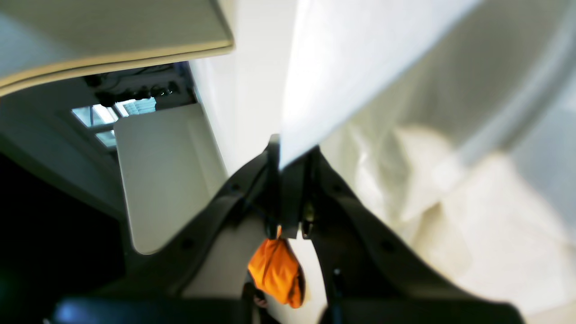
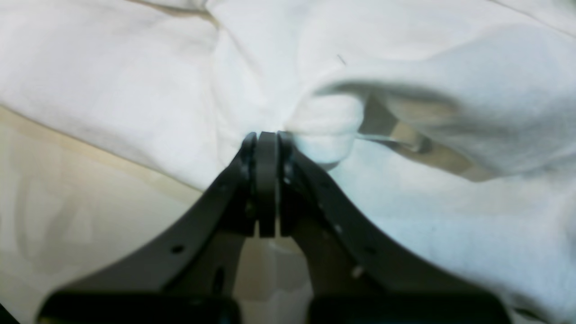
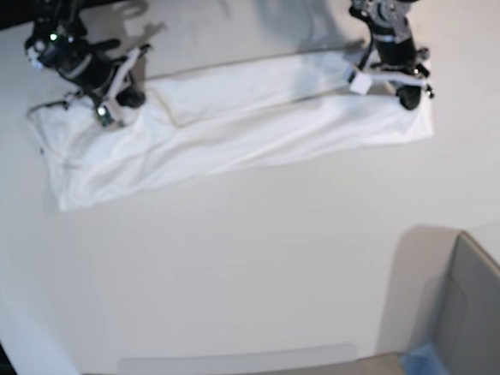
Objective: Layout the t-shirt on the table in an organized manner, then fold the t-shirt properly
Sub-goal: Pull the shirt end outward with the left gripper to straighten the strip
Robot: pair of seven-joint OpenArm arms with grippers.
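At the near edge of the base view, one grey box corner (image 3: 486, 308) juts in at lower right, with bare white tabletop (image 3: 238, 265) stretching beyond it. Farther back, one white t-shirt (image 3: 229, 129) lies in a long, rumpled band across the tabletop, folded lengthwise, with an arm at each end. The right gripper (image 3: 106, 114) sits at the band's end on that view's left; the left gripper (image 3: 402, 87) sits at the opposite end.

Only the wrist cameras show the grips. From the right wrist, the right gripper (image 2: 267, 137) has its jaws pressed together on a bunched fold of the t-shirt (image 2: 405, 202), with the cloth creased around the tips and tabletop (image 2: 67, 202) visible beside it. From the left wrist, the left gripper (image 1: 290, 153) is clamped on a taut sheet of the t-shirt (image 1: 360, 81), which rises away from the jaws; an orange patch (image 1: 276, 274) of cloth shows in the background beyond the fingers, unseen in the other two views. The lettering cannot be made out.
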